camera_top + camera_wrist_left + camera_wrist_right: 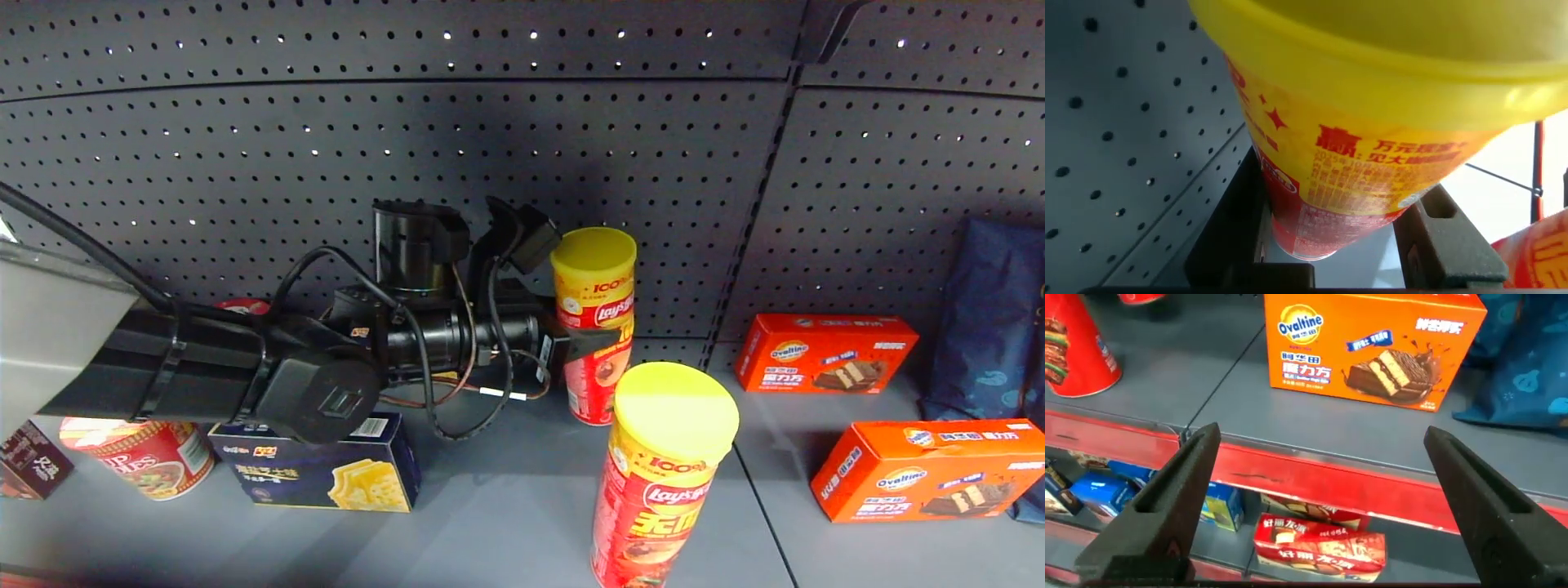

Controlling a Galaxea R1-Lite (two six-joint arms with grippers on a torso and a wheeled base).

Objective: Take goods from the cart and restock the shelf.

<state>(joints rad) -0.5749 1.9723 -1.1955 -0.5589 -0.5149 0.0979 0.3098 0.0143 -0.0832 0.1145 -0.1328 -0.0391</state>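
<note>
Nearest you, the right gripper (pixel 1321 434) hangs at the lip of the shelf (pixel 506 506), on the near side of the front chip can (pixel 665 474) and to its right. Its claw is spread wide and holds nothing, so I judge it free for the next item. The front chip can stands upright close to the shelf's front edge, label outward as stock should face a shopper. To its right lies the nearer orange box (pixel 927 465), with the farther orange box (pixel 824 351) beyond it. To its left sit a blue cracker box (pixel 326 469) and a cup of noodles (pixel 143 453). Just behind the front can and slightly left of it, the rear chip can (pixel 594 327) is held with its base just above the shelf. The left gripper (pixel 600 339) clasps it at mid-height from the left, claw narrowed onto its sides. That side-on hold keeps it vertical, likely to start a row running back. Farthest behind both cans is the pegboard (pixel 408 122).
</note>
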